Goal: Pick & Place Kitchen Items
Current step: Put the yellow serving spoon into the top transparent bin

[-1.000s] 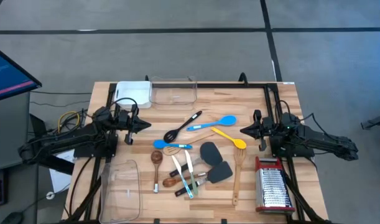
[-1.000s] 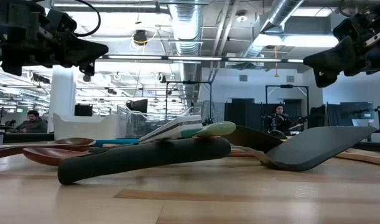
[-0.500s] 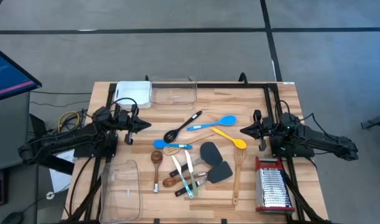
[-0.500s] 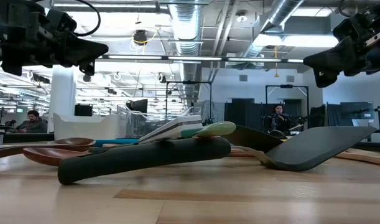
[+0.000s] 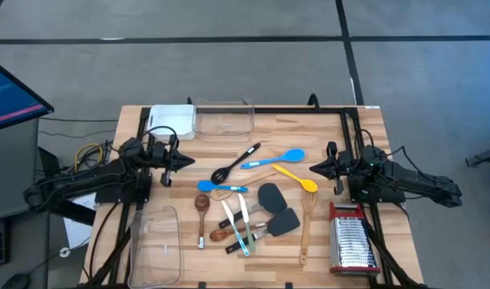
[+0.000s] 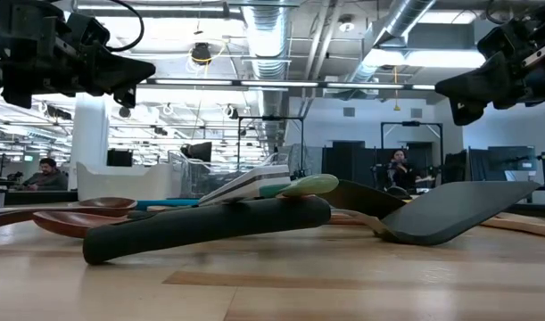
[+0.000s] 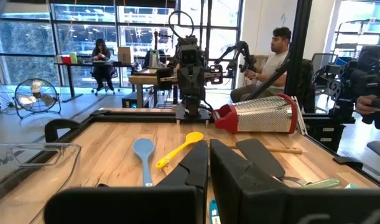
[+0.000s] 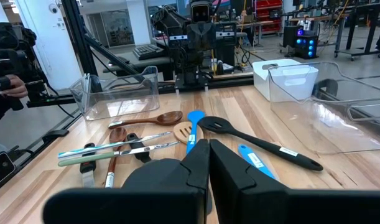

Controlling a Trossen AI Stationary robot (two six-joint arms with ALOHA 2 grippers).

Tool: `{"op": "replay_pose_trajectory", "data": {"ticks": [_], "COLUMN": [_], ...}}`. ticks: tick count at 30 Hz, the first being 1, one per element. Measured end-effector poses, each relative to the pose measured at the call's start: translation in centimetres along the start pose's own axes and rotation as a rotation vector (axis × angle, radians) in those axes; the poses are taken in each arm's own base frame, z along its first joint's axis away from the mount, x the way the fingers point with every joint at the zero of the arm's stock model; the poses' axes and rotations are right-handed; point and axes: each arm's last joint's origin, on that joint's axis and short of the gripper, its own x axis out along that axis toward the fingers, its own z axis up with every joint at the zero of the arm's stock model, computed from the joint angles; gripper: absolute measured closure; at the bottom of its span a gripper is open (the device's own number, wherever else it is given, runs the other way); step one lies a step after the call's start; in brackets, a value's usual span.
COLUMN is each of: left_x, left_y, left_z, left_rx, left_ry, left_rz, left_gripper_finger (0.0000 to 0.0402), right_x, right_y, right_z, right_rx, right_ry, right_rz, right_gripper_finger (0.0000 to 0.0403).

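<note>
My left gripper hovers shut and empty over the wooden table near the white tray, kitchen items scattered mid-table, my right gripper pinched closed, empty near the yellow spoon, with an open lab room beyond.

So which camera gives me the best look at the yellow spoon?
The high view: the whole yellow spoon lies unobstructed mid-table, beside the blue spoon. The left wrist view shows it farther off, foreshortened. I cannot make it out in the low or right wrist views.
</note>
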Motion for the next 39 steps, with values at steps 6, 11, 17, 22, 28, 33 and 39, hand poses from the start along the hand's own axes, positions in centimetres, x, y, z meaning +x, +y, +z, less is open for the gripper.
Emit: {"op": "replay_pose_trajectory", "data": {"ticks": [6, 11, 17, 22, 28, 33, 39], "left_x": [0.0, 0.0, 0.0, 0.0, 0.0, 0.0, 0.0], "left_y": [0.0, 0.0, 0.0, 0.0, 0.0, 0.0, 0.0], "left_z": [0.1, 0.1, 0.1, 0.1, 0.1, 0.1, 0.1], "left_rx": [0.003, 0.003, 0.003, 0.003, 0.003, 0.003, 0.003], "left_ry": [-0.005, -0.005, -0.005, -0.005, -0.005, -0.006, -0.006], "left_rz": [0.000, 0.000, 0.000, 0.000, 0.000, 0.000, 0.000], "left_gripper_finger": [0.0399, 0.0399, 0.0399, 0.0399, 0.0399, 0.0399, 0.0399], "right_x": [0.0, 0.0, 0.0, 0.0, 0.0, 0.0, 0.0], "right_y": [0.0, 0.0, 0.0, 0.0, 0.0, 0.0, 0.1], "right_z": [0.0, 0.0, 0.0, 0.0, 0.0, 0.1, 1.0], "right_rx": [0.000, 0.000, 0.000, 0.000, 0.000, -0.002, -0.030], "right_ry": [0.000, -0.001, 0.000, 0.000, -0.001, -0.007, -0.112], "right_rz": [0.000, 0.000, 0.000, 0.000, 0.000, 0.000, 0.008], "right_gripper_finger": [0.0397, 0.0397, 0.0397, 0.0397, 0.0397, 0.0397, 0.0397]}}
